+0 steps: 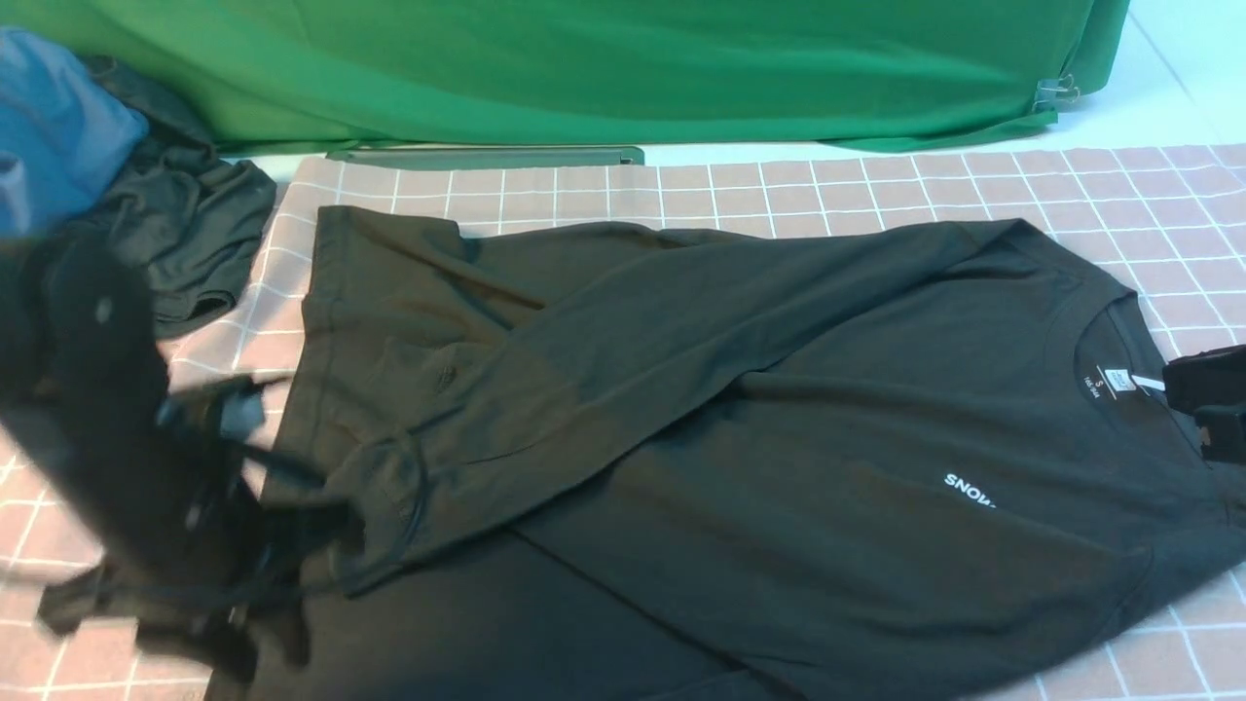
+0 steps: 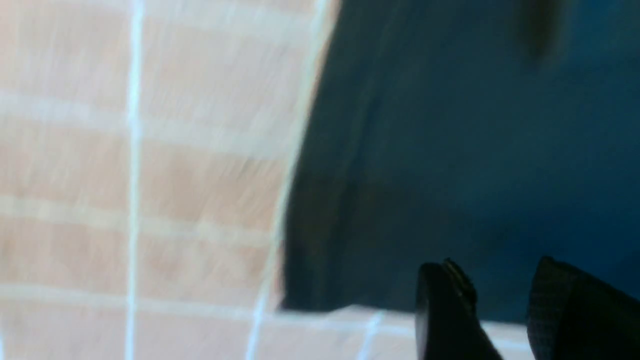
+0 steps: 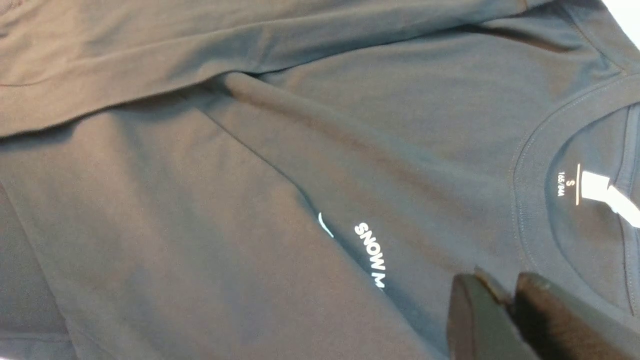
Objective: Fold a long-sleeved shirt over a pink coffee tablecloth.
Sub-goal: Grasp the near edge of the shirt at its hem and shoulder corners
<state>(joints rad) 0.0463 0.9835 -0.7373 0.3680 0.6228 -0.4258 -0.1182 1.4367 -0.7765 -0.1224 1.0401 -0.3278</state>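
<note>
Two ends matter: the long-sleeved shirt (image 1: pixel 779 389) lies lengthwise left-to-right on the pink coffee tablecloth (image 1: pixel 876 185), its hem (image 1: pixel 310 331) nearest the left gripper (image 2: pixel 495 265), jaws parted and empty, its collar (image 3: pixel 530 165) just beside the right gripper (image 3: pixel 500 280), jaws slightly parted and empty.

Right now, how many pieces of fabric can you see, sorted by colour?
Black: 1, the long-sleeved shirt
Dark grey: 1, the crumpled garment
Blue: 1, the bundled garment
Pink: 1, the checked tablecloth
Green: 1, the backdrop cloth
Total: 5
</note>
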